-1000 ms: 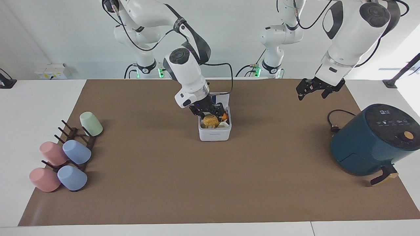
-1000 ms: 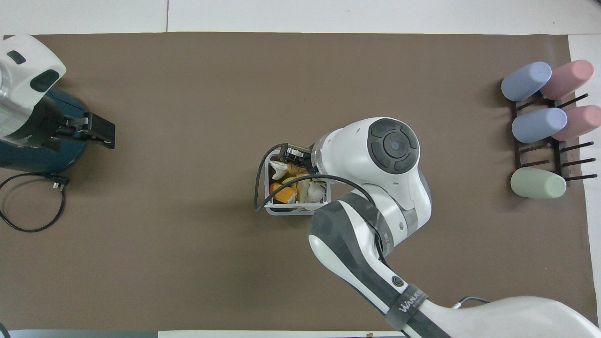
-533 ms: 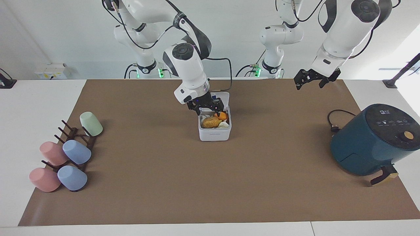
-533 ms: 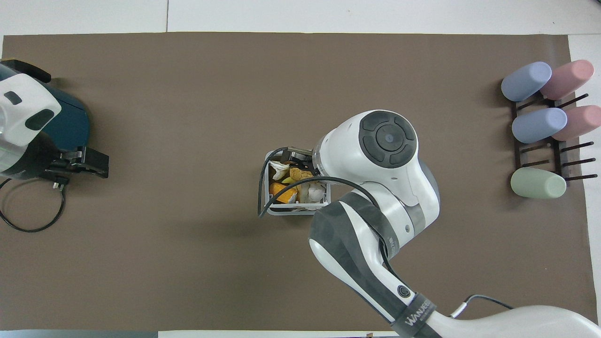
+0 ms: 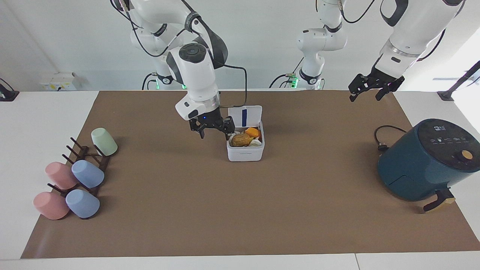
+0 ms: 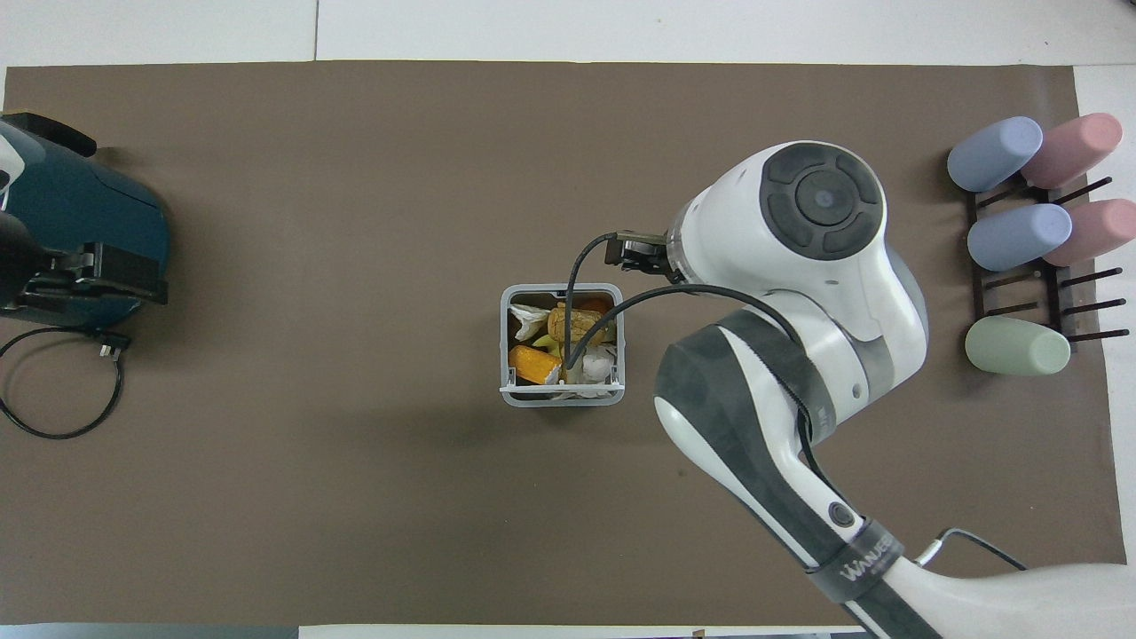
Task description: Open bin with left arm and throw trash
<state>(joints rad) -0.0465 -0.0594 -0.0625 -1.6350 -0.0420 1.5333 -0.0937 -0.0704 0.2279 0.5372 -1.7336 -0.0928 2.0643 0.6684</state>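
The white bin (image 5: 245, 153) stands mid-mat with its lid (image 5: 244, 116) up, showing a blue stripe. Inside lie the orange wedge (image 5: 252, 132), the golden-brown lump (image 5: 240, 140) and the white wad (image 5: 256, 143); all three also show in the overhead view, the wedge (image 6: 532, 362), the lump (image 6: 572, 321) and the wad (image 6: 596, 362). My right gripper (image 5: 215, 133), with the blue light, is open and empty, well above the mat beside the bin toward the right arm's end. My left gripper (image 5: 365, 95) is open and empty, raised over the left arm's end of the mat.
A dark teal air fryer (image 5: 423, 161) with a black cord (image 5: 382, 138) stands at the left arm's end. A rack of pastel cups (image 5: 75, 176) lies at the right arm's end. The right arm's cable (image 6: 577, 302) hangs over the bin.
The right gripper let go of the golden-brown lump into the bin, rose out and moved aside toward the right arm's end. The left gripper lifted and drew toward the left arm's end.
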